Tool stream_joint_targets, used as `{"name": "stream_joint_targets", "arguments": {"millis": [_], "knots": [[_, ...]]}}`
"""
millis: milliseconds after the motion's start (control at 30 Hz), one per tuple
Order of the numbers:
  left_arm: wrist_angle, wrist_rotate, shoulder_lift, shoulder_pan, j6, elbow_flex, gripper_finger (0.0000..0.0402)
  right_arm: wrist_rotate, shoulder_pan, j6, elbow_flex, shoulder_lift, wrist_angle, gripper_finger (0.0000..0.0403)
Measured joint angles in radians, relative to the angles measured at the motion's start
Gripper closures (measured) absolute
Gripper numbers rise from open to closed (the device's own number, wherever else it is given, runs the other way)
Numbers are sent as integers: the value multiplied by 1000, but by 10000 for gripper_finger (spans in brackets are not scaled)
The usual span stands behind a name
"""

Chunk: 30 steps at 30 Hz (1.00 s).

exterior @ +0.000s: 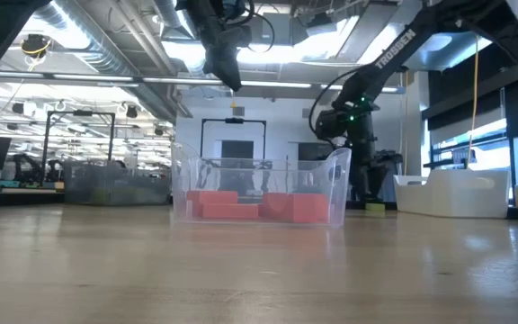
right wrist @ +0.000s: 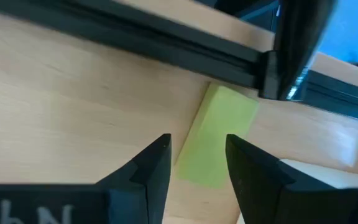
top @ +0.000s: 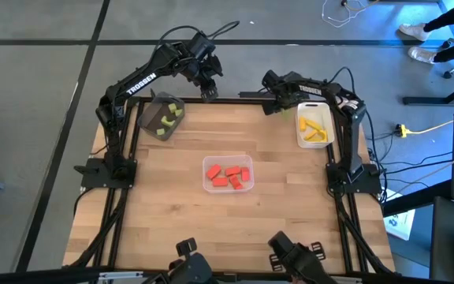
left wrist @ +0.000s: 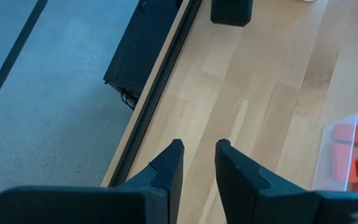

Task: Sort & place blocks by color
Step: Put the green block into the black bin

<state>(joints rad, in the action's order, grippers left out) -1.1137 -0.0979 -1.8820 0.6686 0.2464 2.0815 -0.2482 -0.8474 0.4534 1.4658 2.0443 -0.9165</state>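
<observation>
clear tray [top: 228, 173]: nearest the low camera, in the middle of the table [top: 180, 229]; it holds the red blocks [top: 229, 177], several of them lying close together on its floor.
red blocks, low view: seen through the clear wall as a low row along the tray's bottom [exterior: 259, 207].
dark grey tray [top: 161, 115]: at the far left corner of the table, turned at an angle; the light green blocks [top: 166, 120] lie inside it.
white tray [top: 314, 125]: at the far right side of the table; the yellow blocks [top: 314, 128] lie inside it.
stray light green block [right wrist: 218, 145]: flat on the bare wood just beside the table's far edge and close to the white tray, outside every tray.
right gripper [right wrist: 197, 144]: low over the stray light green block, fingers parted to a moderate gap with the block showing between the tips; nothing is clamped.
right gripper, high view: at the far edge, just left of the white tray [top: 277, 105].
left gripper [left wrist: 196, 148]: raised over the far edge of the table, between the dark grey tray and the right arm; fingers narrow, a slim gap between them, holding nothing.
left gripper, high view: at the far edge [top: 209, 94].
</observation>
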Motion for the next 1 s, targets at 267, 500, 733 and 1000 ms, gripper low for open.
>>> {"name": "stream_joint_targets", "arguments": {"millis": [267, 500, 733, 1000], "knots": [[0, 0, 0, 0, 1, 0, 319, 21, -4, -15, 4, 52, -5, 250], [0, 0, 0, 1, 2, 0, 319, 83, 10, -142, 24, 57, -10, 249], [0, 0, 0, 1, 2, 0, 319, 340, 51, -244, 77, 64, 37, 250], [0, 0, 0, 1, 2, 0, 319, 268, 94, -271, 156, 69, -9, 250]]}}
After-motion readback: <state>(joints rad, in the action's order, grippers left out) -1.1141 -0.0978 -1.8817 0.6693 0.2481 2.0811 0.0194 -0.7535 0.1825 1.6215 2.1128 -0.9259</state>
